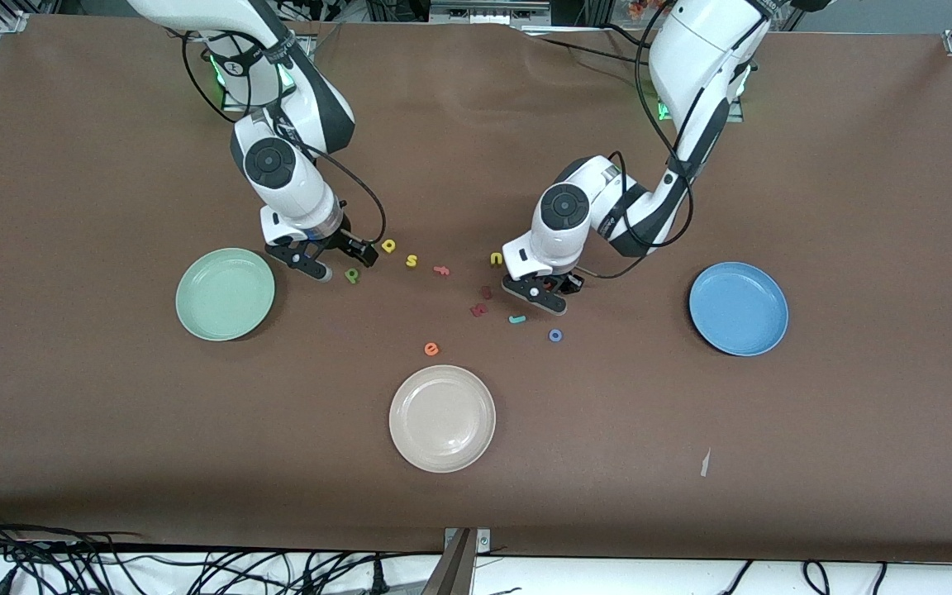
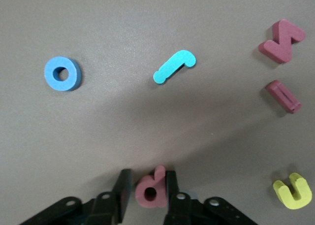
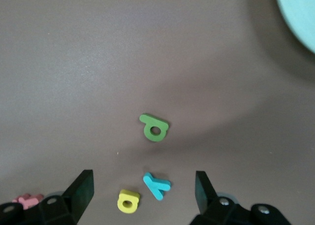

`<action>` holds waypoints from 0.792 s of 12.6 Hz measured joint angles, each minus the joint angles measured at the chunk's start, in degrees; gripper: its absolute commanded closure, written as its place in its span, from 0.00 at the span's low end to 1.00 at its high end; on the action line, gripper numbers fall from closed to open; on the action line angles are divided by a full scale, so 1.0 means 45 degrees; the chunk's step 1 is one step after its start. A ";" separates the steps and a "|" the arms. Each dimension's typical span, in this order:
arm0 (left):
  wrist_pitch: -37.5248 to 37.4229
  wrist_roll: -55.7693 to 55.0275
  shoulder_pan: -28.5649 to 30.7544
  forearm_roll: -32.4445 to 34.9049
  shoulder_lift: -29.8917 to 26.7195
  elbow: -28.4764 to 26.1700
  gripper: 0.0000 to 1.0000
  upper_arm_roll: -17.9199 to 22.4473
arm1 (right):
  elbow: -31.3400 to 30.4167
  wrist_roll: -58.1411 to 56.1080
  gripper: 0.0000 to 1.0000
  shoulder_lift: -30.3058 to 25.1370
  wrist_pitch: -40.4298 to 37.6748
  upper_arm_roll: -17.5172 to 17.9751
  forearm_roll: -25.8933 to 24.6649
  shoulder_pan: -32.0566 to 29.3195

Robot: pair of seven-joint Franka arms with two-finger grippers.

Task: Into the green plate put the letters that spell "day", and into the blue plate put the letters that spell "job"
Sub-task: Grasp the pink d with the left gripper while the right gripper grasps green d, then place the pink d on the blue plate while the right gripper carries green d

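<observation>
My left gripper [image 2: 147, 186] [image 1: 544, 291] is down at the table, closing around the pinkish-red b [image 2: 150, 189]. Near it lie the teal j [image 2: 174, 66] [image 1: 516, 319] and the blue o [image 2: 62, 73] [image 1: 555, 335]. My right gripper [image 3: 144, 185] [image 1: 335, 258] hangs open low over the light blue y [image 3: 157, 185] and yellow a [image 3: 128, 200] [image 1: 388, 245], touching neither. The green d [image 3: 155, 128] [image 1: 352, 275] lies just past its fingertips. The green plate [image 1: 225, 294] sits at the right arm's end, the blue plate [image 1: 738, 308] at the left arm's end. Neither plate holds anything.
A cream-white plate [image 1: 442, 418] lies nearest the front camera. Loose letters lie between the grippers: yellow s [image 1: 411, 261], yellow u [image 1: 496, 259] [image 2: 293, 190], a pink letter [image 1: 441, 269], two dark red letters [image 1: 478, 310] [image 2: 282, 34], and orange e [image 1: 431, 349].
</observation>
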 measured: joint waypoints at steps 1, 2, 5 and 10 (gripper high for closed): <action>-0.0004 -0.0005 0.0000 0.0000 0.0000 0.0001 0.86 0.0002 | 0.0000 0.0026 0.17 0.0157 0.0226 -0.0013 0.0000 -0.0006; -0.0005 -0.0016 0.0000 0.0000 0.0000 0.0001 0.92 0.0004 | 0.0000 0.0038 0.17 0.0329 0.0383 -0.0014 0.0000 -0.0005; -0.0019 -0.0082 0.0092 0.0000 0.0002 0.0038 0.96 0.0083 | 0.0000 0.0088 0.19 0.0745 0.0974 -0.0063 0.0000 -0.0005; -0.2281 0.0365 0.1384 0.0000 -0.0757 0.0590 0.99 0.0205 | 0.0000 0.0090 0.23 0.1273 0.1606 -0.0379 -0.0399 -0.0007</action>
